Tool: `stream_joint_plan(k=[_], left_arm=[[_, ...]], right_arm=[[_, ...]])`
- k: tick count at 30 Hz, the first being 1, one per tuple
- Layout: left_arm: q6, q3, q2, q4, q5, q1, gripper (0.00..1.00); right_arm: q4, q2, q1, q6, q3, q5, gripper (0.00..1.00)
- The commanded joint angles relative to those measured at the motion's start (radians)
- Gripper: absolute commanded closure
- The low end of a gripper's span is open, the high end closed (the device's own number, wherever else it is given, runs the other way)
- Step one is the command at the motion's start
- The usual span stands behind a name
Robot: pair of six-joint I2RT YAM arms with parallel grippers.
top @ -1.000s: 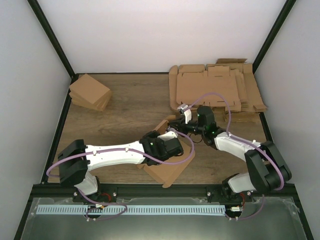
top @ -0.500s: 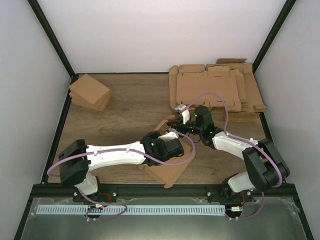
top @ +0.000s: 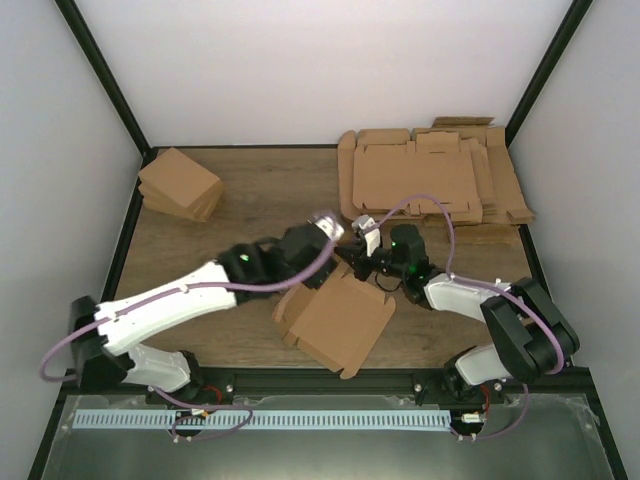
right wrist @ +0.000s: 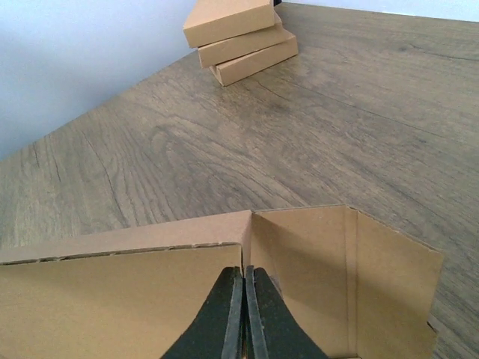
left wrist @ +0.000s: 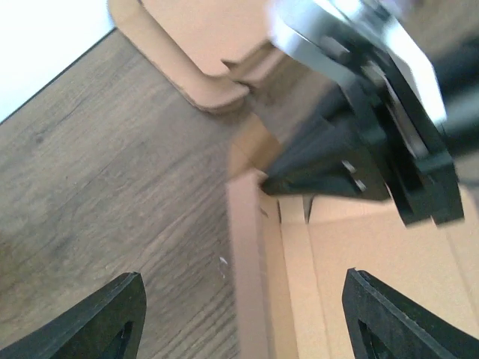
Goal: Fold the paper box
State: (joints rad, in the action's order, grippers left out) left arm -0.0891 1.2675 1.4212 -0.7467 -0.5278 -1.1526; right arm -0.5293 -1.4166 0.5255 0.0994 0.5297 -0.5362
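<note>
The paper box [top: 335,322] is a brown cardboard piece lying between the arms with its walls partly raised. My right gripper [top: 352,262] is at the box's far corner. In the right wrist view its fingers [right wrist: 244,271] are pressed together on the thin wall edge where two walls of the box [right wrist: 112,299] meet. My left gripper [top: 335,235] hovers just beyond that corner. In the left wrist view it [left wrist: 241,299] stands open above a wall of the box [left wrist: 247,262], touching nothing. The right gripper [left wrist: 352,142] shows there as a blurred black shape.
A thick pile of flat tabbed cardboard sheets [top: 430,180] lies at the back right, its rounded corner [left wrist: 194,45] close to both grippers. A pile of small folded boxes [top: 180,185] sits at the back left [right wrist: 236,37]. White walls and black frame posts close in the table.
My left gripper has opened, let go of the box and lifted away toward the far side. My right gripper has closed at the box's far corner. The box now lies uncovered.
</note>
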Motion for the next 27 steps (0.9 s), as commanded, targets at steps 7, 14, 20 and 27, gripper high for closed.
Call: stream_joint_plan(k=[7, 14, 20, 27], left_arm=[[-0.227, -0.146, -0.21, 0.14, 0.78, 0.512, 0.22], [-0.291, -0.3, -0.2, 0.274, 1.022, 0.636, 0.4], [-0.293, -0.354, -0.156, 0.366, 1.205, 0.64, 0.42], [-0.284, -0.397, -0.096, 0.409, 1.264, 0.632, 0.45]], right_arm=[[-0.133, -0.011, 0.017, -0.024, -0.073, 0.042, 0.99], [-0.179, -0.013, 0.027, -0.02, -0.121, 0.055, 0.99], [-0.193, -0.016, 0.031, -0.017, -0.145, 0.066, 0.99], [-0.221, -0.035, 0.046, -0.017, -0.161, 0.08, 0.99]])
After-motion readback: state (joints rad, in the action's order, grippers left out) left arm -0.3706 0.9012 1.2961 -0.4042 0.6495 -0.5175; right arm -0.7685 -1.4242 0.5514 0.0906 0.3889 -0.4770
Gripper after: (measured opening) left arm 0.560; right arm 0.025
